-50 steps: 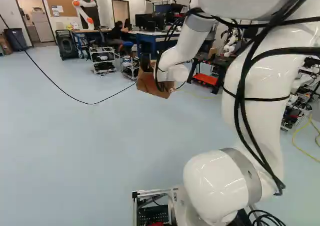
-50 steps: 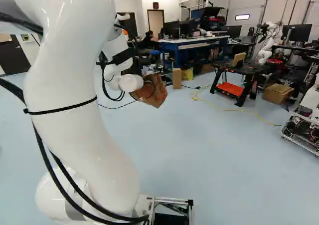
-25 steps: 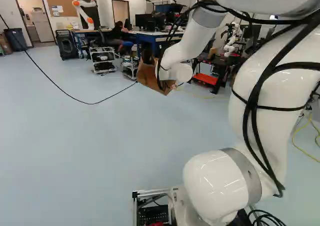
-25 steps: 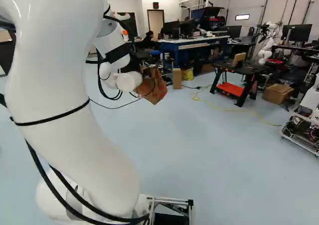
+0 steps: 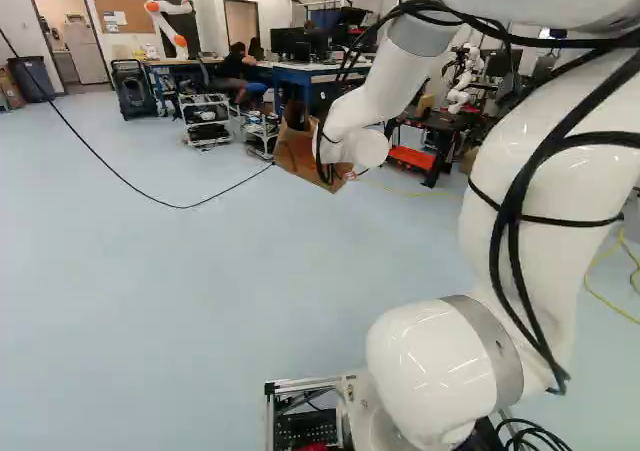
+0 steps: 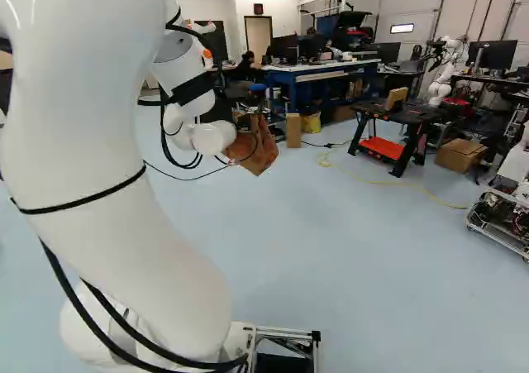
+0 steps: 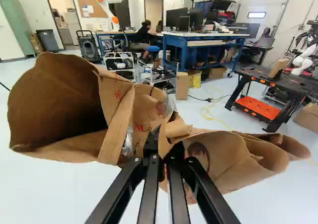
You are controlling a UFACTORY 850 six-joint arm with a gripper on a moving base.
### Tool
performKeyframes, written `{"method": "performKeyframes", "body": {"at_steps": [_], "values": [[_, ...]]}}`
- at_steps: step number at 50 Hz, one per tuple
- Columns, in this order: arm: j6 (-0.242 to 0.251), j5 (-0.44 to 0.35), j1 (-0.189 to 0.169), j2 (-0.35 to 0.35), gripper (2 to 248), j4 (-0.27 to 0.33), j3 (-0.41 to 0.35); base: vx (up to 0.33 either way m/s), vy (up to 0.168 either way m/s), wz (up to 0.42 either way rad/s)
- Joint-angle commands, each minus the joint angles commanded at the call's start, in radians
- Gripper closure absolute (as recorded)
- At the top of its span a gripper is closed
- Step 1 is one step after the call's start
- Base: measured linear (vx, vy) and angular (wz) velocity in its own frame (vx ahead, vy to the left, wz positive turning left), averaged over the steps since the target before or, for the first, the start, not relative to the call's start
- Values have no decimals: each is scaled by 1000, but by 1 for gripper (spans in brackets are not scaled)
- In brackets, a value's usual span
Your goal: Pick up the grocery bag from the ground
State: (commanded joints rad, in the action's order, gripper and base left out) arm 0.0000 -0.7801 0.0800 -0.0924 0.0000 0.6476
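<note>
While both base views leave the fingers (image 7: pixel 150 184) hidden behind the white wrist of our arm (image 6: pixel 91 100), the wrist view shows us that they are closed on the grocery bag (image 7: pixel 223 159), pinching its crumpled paper near the middle. We hold the bag out ahead of the arm, above the floor (image 5: pixel 200 301). Only the wrist view lets us see into its gaping, rounded mouth, where the brown paper curves around a dark hollow, and the clear, wrinkled plastic that peeks out beside a long folded strip. Small red marks and a dark round print show on the paper there too. From the left base view we get a broad, tilted panel with a straight lower edge; from the right base view, a creased, angular side tapering to a low corner. The right base view and the wrist view also show a soft yellow bag (image 7: pixel 194 79) beside an upright tan box (image 7: pixel 182 86). The black table (image 7: pixel 298 82) has splayed legs and a flat orange shelf (image 7: pixel 258 106). In the left base view a dark, boxy bin (image 5: pixel 33 79) stands at the far left, and another robot (image 5: pixel 165 21), smooth white with orange joints, bends over a desk.
</note>
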Motion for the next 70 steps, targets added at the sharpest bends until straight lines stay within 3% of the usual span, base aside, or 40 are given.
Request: {"method": "performKeyframes", "body": {"at_steps": [25, 70], "values": [[0, -20, -17, 81, 228, 0, -122, 0, 0, 0], [0, -72, -62, 290, 228, 0, -437, 0, 0, 0]]}}
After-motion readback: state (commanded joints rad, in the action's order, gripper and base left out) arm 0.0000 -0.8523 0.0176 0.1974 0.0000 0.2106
